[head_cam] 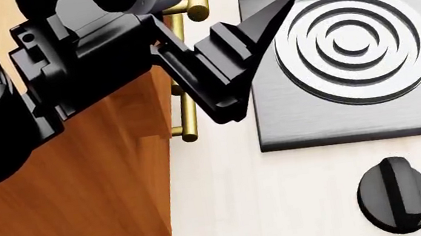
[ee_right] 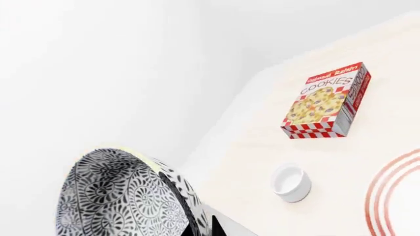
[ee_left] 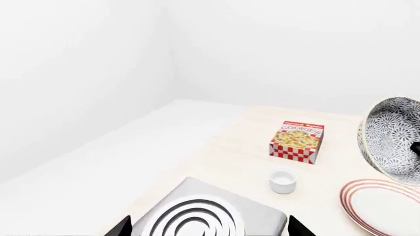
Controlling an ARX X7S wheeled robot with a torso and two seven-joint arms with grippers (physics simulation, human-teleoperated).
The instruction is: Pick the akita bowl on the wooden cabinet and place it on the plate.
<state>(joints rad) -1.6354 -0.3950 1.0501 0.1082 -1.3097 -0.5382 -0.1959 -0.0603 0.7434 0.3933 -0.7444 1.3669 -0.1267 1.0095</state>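
Observation:
The akita bowl (ee_left: 390, 140), white with a dense dark pattern, hangs tilted on its side in the air just above the red-ringed plate (ee_left: 380, 206). In the right wrist view the bowl (ee_right: 118, 196) fills the lower corner. My right gripper (ee_right: 196, 216) is shut on the bowl's rim, one dark finger inside and one outside. The plate's rim (ee_right: 394, 196) shows beyond it. My left gripper (ee_left: 208, 228) is open and empty above the stove. From the head view it (head_cam: 263, 56) reaches out from beside the wooden cabinet (head_cam: 81, 190).
A grey square stove (head_cam: 349, 57) with concentric rings lies beside the cabinet, a black knob (head_cam: 396, 194) in front of it. A cookies box (ee_left: 298, 141) and a small plain white cup (ee_left: 282, 180) stand on the pale table beyond the stove.

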